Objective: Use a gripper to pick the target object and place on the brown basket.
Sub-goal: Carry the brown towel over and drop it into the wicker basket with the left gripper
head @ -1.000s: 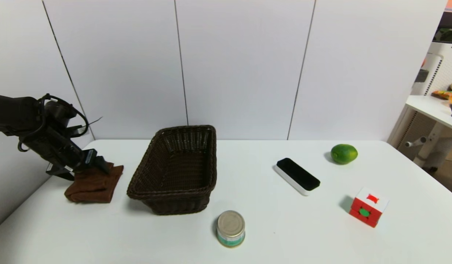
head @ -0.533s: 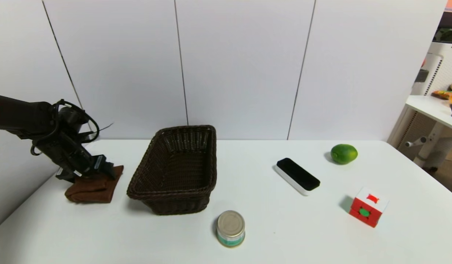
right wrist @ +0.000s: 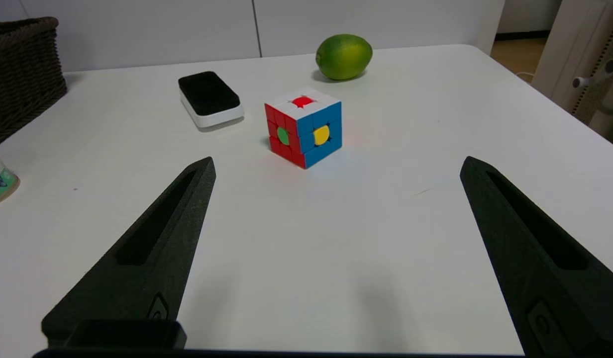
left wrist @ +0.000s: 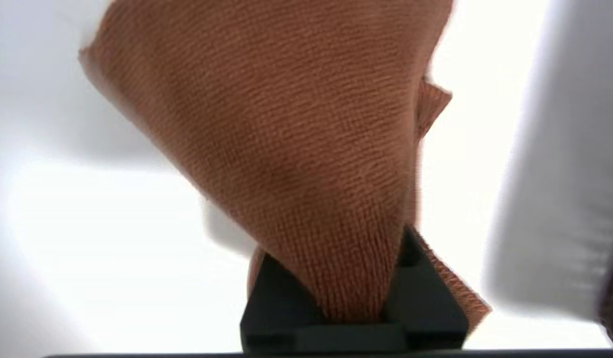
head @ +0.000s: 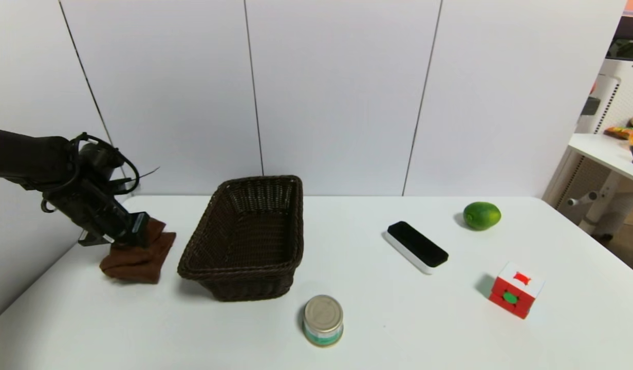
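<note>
The brown terry towel (head: 139,252) lies at the table's left side, just left of the brown wicker basket (head: 244,236). My left gripper (head: 136,231) is shut on the towel's upper fold and pulls it up while the rest still rests on the table. In the left wrist view the towel (left wrist: 296,139) is pinched between the black fingers (left wrist: 436,298). My right gripper (right wrist: 336,169) is open and empty above the table's right part, and does not show in the head view.
A tin can (head: 322,319) stands in front of the basket. A black-and-white eraser block (head: 416,246), a green lime (head: 481,215) and a colour cube (head: 515,290) lie to the right. A wall stands close behind the table.
My left gripper came down onto the towel, shut on it, and now lifts its top fold upward and a little toward the basket. The towel has bunched up. The other objects are unmoved.
</note>
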Available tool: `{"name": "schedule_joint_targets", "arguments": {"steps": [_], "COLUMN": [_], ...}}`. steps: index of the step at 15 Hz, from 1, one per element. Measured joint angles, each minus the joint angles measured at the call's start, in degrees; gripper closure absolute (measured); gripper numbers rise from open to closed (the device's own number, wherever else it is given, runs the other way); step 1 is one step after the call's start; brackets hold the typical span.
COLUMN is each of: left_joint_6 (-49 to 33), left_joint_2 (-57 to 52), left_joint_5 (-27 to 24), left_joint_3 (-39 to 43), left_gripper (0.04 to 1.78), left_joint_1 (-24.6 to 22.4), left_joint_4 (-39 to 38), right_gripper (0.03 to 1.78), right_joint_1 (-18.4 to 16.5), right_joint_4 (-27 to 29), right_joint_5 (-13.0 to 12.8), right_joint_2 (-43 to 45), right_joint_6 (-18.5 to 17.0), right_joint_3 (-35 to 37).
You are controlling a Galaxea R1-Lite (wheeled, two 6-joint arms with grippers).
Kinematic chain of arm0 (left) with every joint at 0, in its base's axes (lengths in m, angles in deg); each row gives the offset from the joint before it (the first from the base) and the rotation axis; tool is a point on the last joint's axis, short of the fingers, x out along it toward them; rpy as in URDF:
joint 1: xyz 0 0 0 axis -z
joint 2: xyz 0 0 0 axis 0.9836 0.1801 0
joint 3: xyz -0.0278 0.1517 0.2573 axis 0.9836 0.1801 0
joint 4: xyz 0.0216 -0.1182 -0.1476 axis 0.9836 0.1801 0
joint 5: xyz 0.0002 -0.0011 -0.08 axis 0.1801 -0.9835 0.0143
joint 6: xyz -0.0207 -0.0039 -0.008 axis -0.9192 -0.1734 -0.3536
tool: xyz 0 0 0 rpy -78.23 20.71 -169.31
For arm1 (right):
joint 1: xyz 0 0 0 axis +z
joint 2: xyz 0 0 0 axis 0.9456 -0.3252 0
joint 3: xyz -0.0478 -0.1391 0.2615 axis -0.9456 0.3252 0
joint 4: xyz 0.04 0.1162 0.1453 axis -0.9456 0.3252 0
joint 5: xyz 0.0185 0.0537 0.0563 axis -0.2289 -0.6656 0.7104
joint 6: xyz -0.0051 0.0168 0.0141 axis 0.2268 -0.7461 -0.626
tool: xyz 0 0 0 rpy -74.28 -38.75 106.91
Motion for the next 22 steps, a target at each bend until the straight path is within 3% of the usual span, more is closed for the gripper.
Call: {"name": "schedule_joint_targets", "arguments": {"steps": [3,7,16,19,22], "left_joint_6": [-0.3,-1.2,-13.1,-13.7,-13.9], "left_joint_2": [-3.4,-7.1,-10.5,-8.4,-6.4], "left_joint_5": [-0.1,-0.1,0.1,0.2,0.1], "left_joint_3": [-2.3,-6.6,-11.8,-11.8,-11.4], "left_gripper": [1.56,1.56,1.56,1.56,1.14], "left_joint_1": [0.2,3.7,21.4,25.0,26.7], "left_joint_4": [-0.3,-0.4,-3.6,-4.4,-5.8], "right_gripper": [0.11,0.11,0.11,0.11,0.11], "right_joint_1": [0.0,0.0,0.0,0.0,0.0], "right_joint_4": [0.0,0.0,0.0,0.0,0.0], "right_joint_5": [0.0,0.0,0.0,0.0,0.0], "right_joint_2": [0.0,0.0,0.0,0.0,0.0], "right_joint_6": [0.0,0.0,0.0,0.0,0.0], "right_joint_3": [0.0,0.0,0.0,0.0,0.0]}}
